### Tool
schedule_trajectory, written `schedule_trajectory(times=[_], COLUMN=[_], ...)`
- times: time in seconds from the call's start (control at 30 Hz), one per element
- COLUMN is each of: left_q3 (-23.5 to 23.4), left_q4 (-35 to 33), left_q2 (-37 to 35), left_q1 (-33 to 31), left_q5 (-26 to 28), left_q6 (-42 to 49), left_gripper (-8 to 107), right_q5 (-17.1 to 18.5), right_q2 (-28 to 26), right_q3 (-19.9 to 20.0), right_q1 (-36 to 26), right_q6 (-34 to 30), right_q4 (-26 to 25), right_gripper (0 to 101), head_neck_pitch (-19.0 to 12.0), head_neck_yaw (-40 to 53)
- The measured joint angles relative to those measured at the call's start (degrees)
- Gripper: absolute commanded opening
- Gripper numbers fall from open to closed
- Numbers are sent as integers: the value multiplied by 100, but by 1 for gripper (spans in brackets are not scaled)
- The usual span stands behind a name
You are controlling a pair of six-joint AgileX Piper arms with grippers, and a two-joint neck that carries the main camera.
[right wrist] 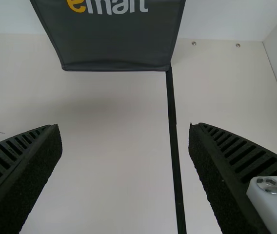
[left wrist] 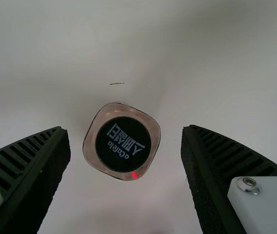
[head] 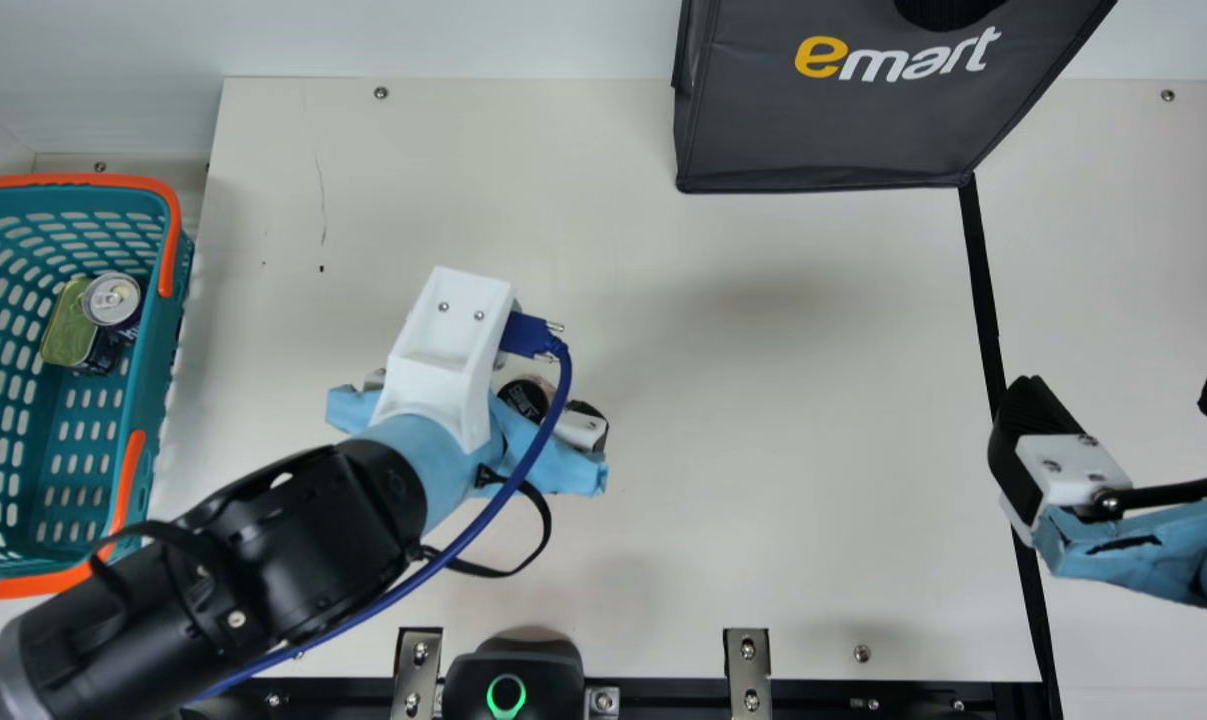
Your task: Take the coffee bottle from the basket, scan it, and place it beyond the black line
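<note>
Coffee bottle [head: 525,398] left of the black line [head: 985,300], between the parted fingers of your left gripper [head: 563,465], touching neither.
You've got your right gripper [head: 1125,388] over that line, spread wide and holding nothing; there's white print on the bottle's black cap [left wrist: 123,144], yellow and white print on the grey bag [head: 813,130] at the line's far end, and while your left wrist view catches a red spot [left wrist: 134,175] on the bottle, your main view gives the basket [head: 63,181], well left of the line.

Left gripper [head: 581,430]: pointing down, fingers apart | right gripper [head: 1123,392]: angled down, fingers apart
</note>
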Motion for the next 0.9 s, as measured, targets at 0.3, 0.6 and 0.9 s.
schedule_trajectory(times=[0.3,0.6,0.9], left_q3=[22,66,87], left_q4=[0,-37,-37], left_q2=[109,167,188], left_q1=[0,2,24], left_q5=[-59,-120,-109], left_q6=[-80,-149,-205], left_gripper=[90,77,17], right_q5=[0,0,0], right_q2=[0,0,0], right_q3=[0,0,0], right_q1=[0,0,0], right_q6=[0,0,0], right_q4=[0,0,0], right_gripper=[91,91,91], head_neck_pitch=[0,0,-9], head_neck_yaw=[0,0,0])
